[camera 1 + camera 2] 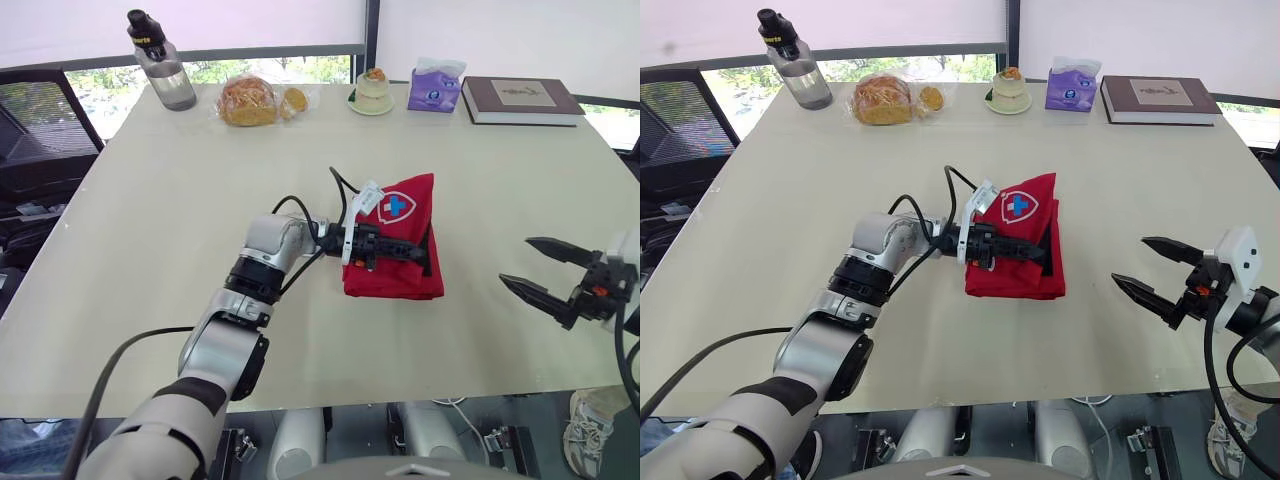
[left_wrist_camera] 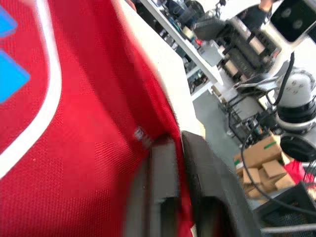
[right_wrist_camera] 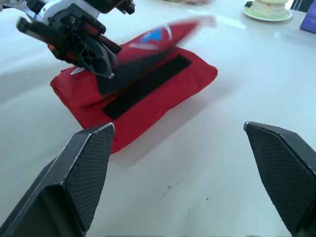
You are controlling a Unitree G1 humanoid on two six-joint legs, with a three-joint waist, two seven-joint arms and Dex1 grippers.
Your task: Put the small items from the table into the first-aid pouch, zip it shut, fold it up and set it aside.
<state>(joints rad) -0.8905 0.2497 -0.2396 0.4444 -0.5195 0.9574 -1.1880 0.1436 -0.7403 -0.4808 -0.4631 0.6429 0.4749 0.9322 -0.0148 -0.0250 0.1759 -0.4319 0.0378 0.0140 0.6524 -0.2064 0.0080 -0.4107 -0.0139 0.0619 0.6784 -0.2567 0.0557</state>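
The red fabric first-aid pouch [image 1: 400,285] lies on the cream counter [image 1: 150,250], well to the robot's side of the purple tissue pack [image 1: 434,88]. The left end effector [image 1: 420,254] is pinched closed on the pouch's emblem flap, held up above the black fastening strip [image 3: 148,86]. The right end effector [image 1: 517,260], spread wide and empty, hovers further from that pack, off to its right. The pouch looks soft, light and floppy. A folded edge seems the surest hold, and it may slide on the smooth top.

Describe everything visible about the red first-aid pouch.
The first-aid pouch is red woven-looking fabric, lying partly folded near the middle of the table. Its upper flap, bearing a white shield with a blue cross, is raised, pinched by the left gripper. A black strip runs along the lower layer.
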